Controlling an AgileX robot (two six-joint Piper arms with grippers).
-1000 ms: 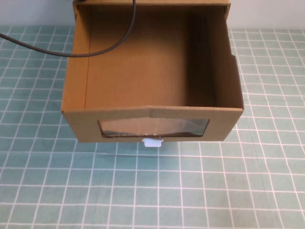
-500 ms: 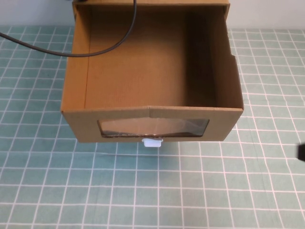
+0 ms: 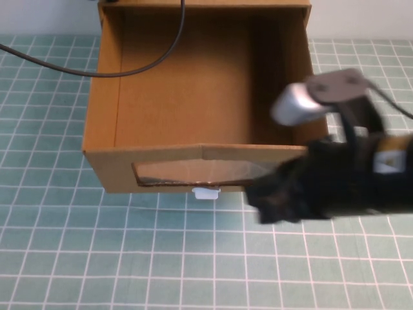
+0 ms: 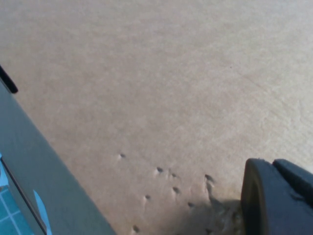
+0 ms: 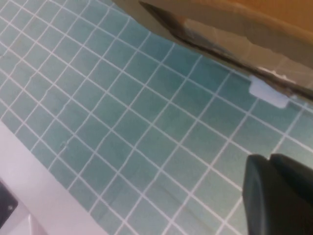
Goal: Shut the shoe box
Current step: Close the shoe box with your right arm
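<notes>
While hovering over the green grid mat (image 3: pixel 77 258) toward the bench's near right corner, right gripper (image 3: pixel 274 200), finger opening impossible to tell, sitting just beside the front right corner of the shoe box (image 3: pixel 110 165). Drawer standing pulled open at the far edge, white pull tab (image 3: pixel 206 193) below clear window (image 3: pixel 193 172). Left gripper (image 4: pixel 276 196) pressing close against plain cardboard, state likewise unclear.

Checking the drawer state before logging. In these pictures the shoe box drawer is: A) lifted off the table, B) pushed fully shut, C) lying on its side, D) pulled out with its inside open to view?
D: the shoe box shows its bare cardboard interior from above, with the right tool by its front corner.
</notes>
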